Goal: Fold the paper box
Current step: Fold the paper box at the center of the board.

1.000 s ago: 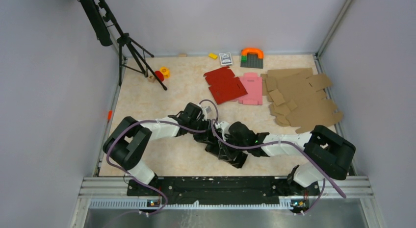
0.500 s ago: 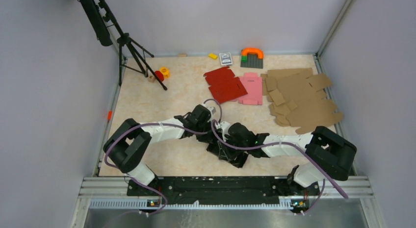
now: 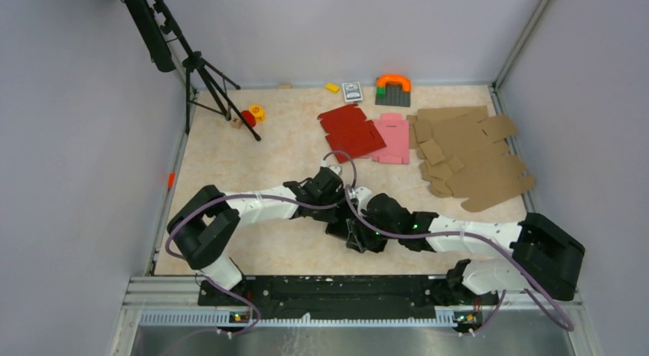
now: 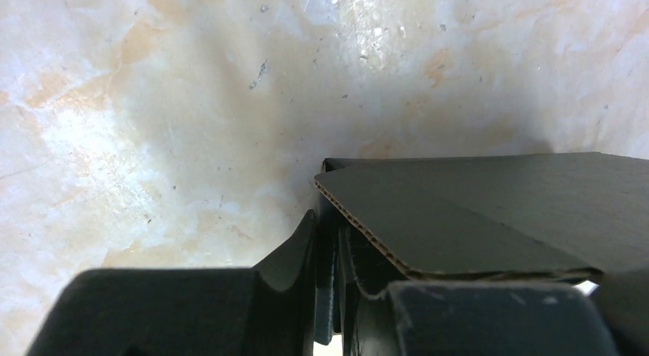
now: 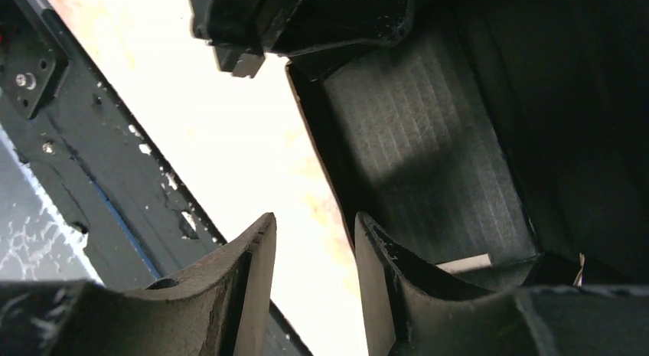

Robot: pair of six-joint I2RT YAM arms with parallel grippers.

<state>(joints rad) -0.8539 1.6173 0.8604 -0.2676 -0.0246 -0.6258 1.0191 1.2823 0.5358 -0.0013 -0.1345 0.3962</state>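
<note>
The black paper box (image 3: 360,237) lies partly folded on the table between my two grippers. My left gripper (image 3: 337,195) is at its far edge and is shut on a raised black flap. In the left wrist view the jaws (image 4: 329,275) pinch the flap's edge, and the corrugated black panel (image 4: 497,210) runs off to the right. My right gripper (image 3: 367,220) is over the box's near side. In the right wrist view its jaws (image 5: 314,245) are open with only table between them, and a ribbed inner wall of the box (image 5: 428,157) rises just right of the right finger (image 5: 383,256).
A red blank (image 3: 350,132), a pink blank (image 3: 392,138) and a pile of brown cardboard blanks (image 3: 467,153) lie at the back right. A tripod (image 3: 207,76) stands back left, with small toys (image 3: 251,115) near it. The black front rail (image 5: 76,180) is close to the right gripper.
Both grippers and the box are still in much the same place. The right arm has stretched out, its elbow swinging to the right. The left gripper has shut on the flap.
</note>
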